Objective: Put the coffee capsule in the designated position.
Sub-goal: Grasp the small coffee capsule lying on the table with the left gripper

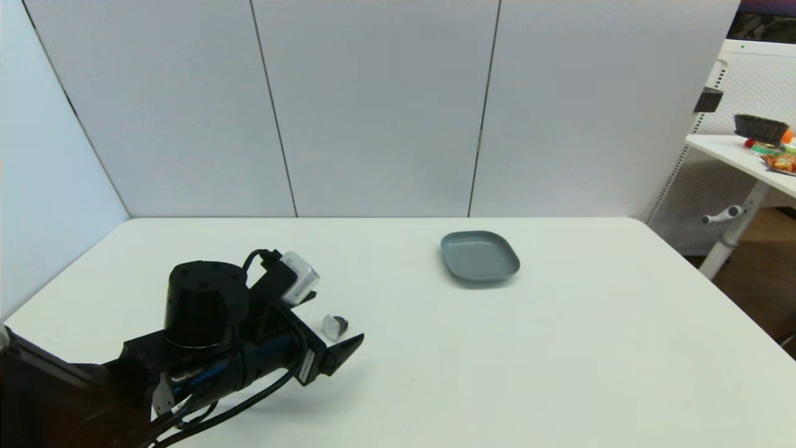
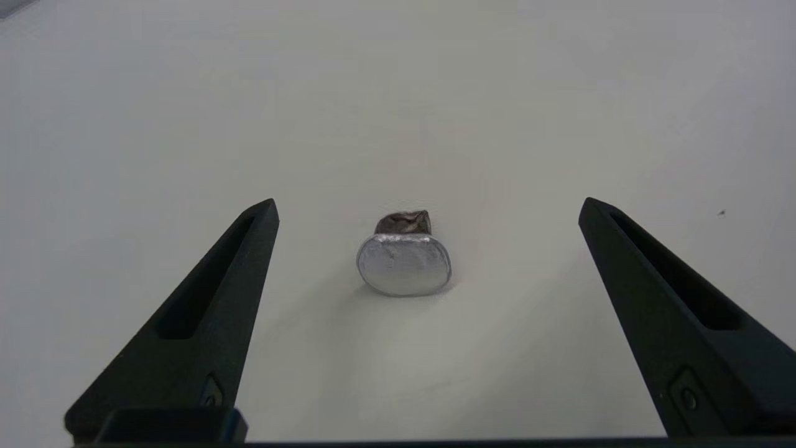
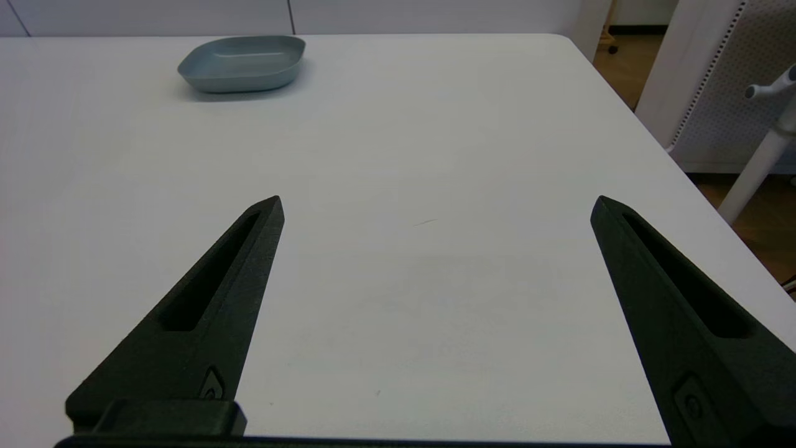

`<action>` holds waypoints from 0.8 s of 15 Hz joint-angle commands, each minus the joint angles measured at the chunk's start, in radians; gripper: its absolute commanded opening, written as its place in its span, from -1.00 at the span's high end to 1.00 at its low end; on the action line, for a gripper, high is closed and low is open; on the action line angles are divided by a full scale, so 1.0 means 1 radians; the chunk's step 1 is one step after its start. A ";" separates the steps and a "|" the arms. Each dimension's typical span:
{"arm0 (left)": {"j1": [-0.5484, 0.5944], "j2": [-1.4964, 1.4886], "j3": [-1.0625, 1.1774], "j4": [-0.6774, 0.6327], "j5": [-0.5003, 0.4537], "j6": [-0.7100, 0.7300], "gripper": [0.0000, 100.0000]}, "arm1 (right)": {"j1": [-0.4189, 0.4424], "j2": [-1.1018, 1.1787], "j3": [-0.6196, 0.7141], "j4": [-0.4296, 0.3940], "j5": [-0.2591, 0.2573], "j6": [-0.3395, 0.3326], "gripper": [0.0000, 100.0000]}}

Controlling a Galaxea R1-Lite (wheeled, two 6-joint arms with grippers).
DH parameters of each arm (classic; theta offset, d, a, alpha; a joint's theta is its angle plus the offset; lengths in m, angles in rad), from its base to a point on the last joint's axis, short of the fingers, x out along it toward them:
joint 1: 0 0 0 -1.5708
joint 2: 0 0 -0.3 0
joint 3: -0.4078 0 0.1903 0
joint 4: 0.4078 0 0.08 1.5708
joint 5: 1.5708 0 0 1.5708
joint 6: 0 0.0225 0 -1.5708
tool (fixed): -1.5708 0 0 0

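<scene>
Left gripper: positioned low over the near-left part of the white table, black fingers spread wide apart, nothing held. The coffee capsule, a tiny tapered pod with a dark brown crumpled body and a round silvery foil face, lies on its side on the table surface between the two fingertips, clear of both. Its foil face is turned toward the wrist camera. In the head view the capsule sits just beyond the visible finger tip, on the near-left area of the table.

Grey rounded-square shallow dish: resting on the table toward the far side, right of centre, well apart from the capsule. Interior visible and bare.

Right gripper: out of the head view; its wrist camera shows both fingers wide apart above bare table near the right edge, holding nothing. The grey dish appears far off to its left.
</scene>
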 commanded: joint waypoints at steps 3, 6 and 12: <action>0.000 0.034 0.038 -0.055 0.060 -0.016 -1.00 | 0.000 0.001 0.006 0.000 0.000 0.001 -1.00; 0.000 0.046 0.052 -0.058 0.063 -0.048 -1.00 | 0.000 0.001 0.006 0.000 0.000 0.001 -1.00; 0.000 0.106 0.050 -0.141 0.063 -0.091 -1.00 | 0.000 0.001 0.006 0.000 0.000 0.001 -1.00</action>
